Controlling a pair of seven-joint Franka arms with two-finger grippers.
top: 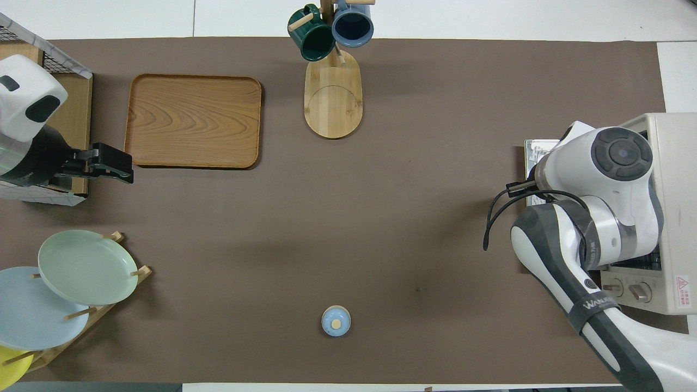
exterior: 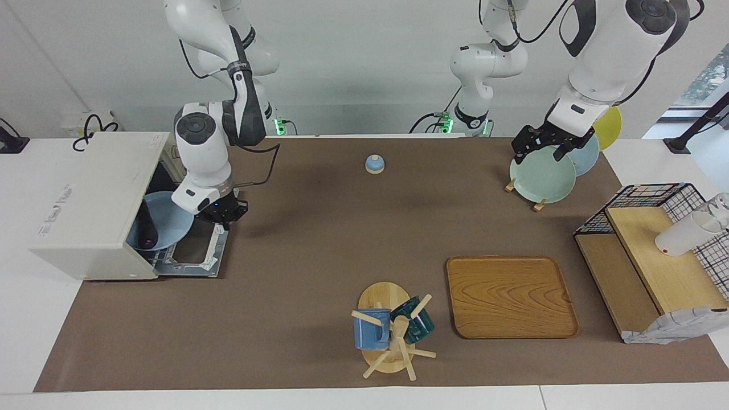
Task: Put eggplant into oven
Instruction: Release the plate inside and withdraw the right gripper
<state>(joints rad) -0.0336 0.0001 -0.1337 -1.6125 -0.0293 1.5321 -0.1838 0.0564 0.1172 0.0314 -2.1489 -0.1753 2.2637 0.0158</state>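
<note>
The cream-white oven [exterior: 97, 193] stands at the right arm's end of the table with its door [exterior: 193, 256] folded down flat. A light blue plate [exterior: 171, 213] sits partly in the oven's opening, and the dark eggplant [exterior: 147, 226] lies on it, just inside. My right gripper [exterior: 224, 216] hangs low over the open door, beside the plate's outer rim; whether it touches the plate does not show. In the overhead view the right arm covers the opening of the oven [top: 672, 163], hiding the eggplant. My left gripper [exterior: 541, 151] waits, open and empty, over the table between the plate rack and the wooden tray.
A plate rack with a green plate [exterior: 542, 177] and other plates stands near the left arm. A wooden tray [exterior: 510, 296], a mug tree [exterior: 393, 336] with two mugs, a small blue bell [exterior: 374, 164] and a black wire basket with wooden shelves [exterior: 655, 262] are also on the table.
</note>
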